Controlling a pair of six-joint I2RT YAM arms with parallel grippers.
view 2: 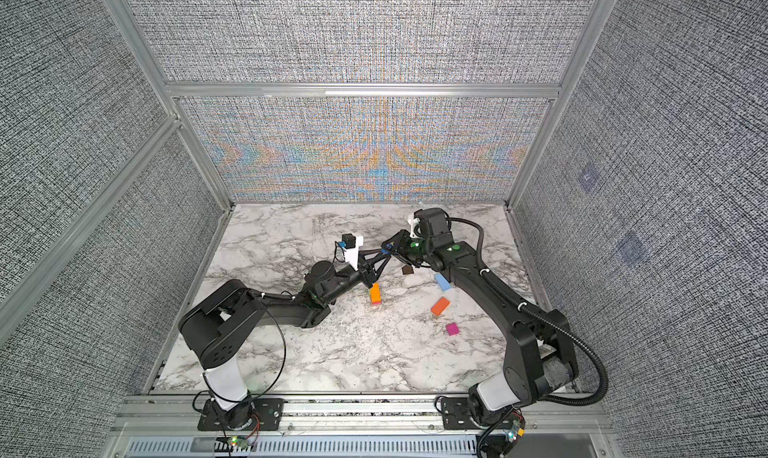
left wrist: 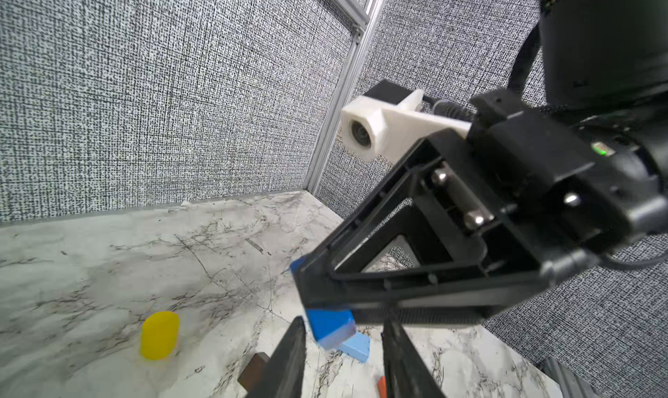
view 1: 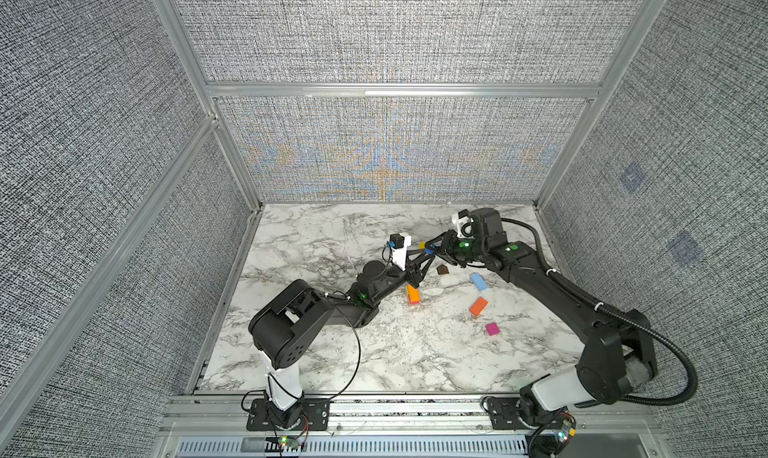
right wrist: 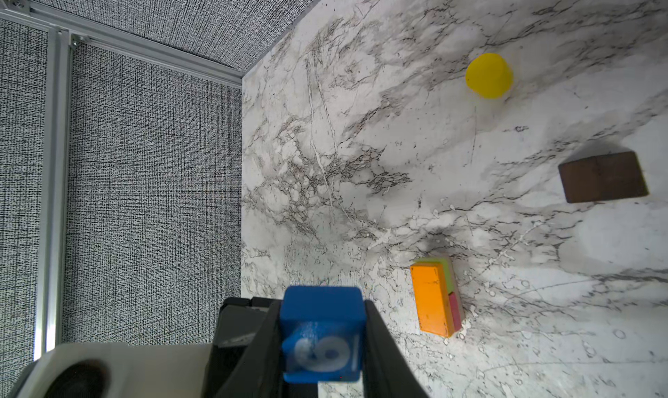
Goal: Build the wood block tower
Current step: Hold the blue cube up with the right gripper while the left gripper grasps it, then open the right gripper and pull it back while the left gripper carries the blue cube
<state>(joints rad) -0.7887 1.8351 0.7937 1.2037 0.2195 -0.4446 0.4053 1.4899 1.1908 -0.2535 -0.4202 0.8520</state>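
Note:
My right gripper is shut on a blue cube marked 6 and holds it in the air over the back of the marble table. The left gripper stands open, its fingertips just short of the blue cube and not touching it. In both top views the two grippers meet tip to tip, left gripper against right gripper. The tower is low: an orange brick lies on a green and a pink cube, close under the left wrist.
A yellow cylinder and a dark brown piece stand near the grippers. Toward the right lie a light blue brick, a second orange brick and a magenta cube. Grey panel walls enclose the table.

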